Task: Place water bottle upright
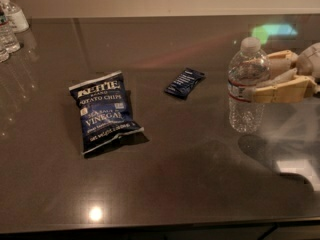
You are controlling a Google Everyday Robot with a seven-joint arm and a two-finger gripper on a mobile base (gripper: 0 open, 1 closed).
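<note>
The water bottle is a clear ribbed bottle with a white cap and a red and blue label band. It is held upright just above the dark table at the right. My gripper reaches in from the right edge. Its tan fingers sit on either side of the bottle at label height, one in front and one behind, closed on it. The bottle's base is just above the table.
A blue bag of potato chips lies left of centre. A small dark blue packet lies in the middle. A white-labelled pump bottle and clear bottles stand at the far left edge.
</note>
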